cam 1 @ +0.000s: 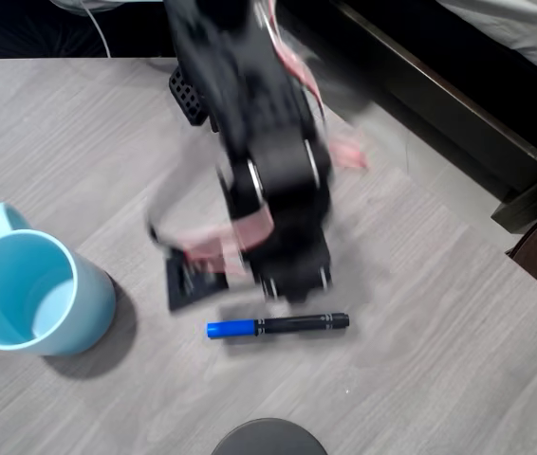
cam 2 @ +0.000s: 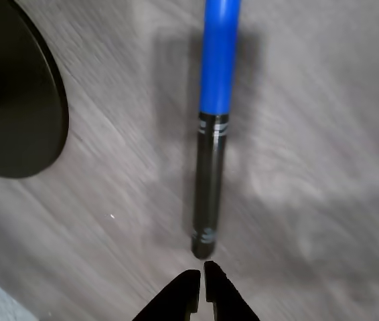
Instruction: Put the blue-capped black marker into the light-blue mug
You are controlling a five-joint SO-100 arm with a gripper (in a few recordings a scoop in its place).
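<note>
The blue-capped black marker (cam 1: 278,325) lies flat on the grey wood-grain table, cap pointing left in the overhead view. The light-blue mug (cam 1: 31,294) stands upright at the left edge, handle toward the back, with nothing showing inside. The black arm is blurred above the marker, its lower end just behind the marker's middle. In the wrist view the marker (cam 2: 213,134) runs up the frame with its blue cap at the top. My gripper (cam 2: 201,277) hangs just below the marker's black end, its two fingertips pressed together and holding nothing.
A dark round object (cam 2: 9,93) sits at the table's near edge, seen also as the dark round object (cam 1: 270,436) in the overhead view. The table's right edge drops off beside dark furniture (cam 1: 458,104). The black flat piece (cam 1: 191,280) left of the arm is part of my own hand.
</note>
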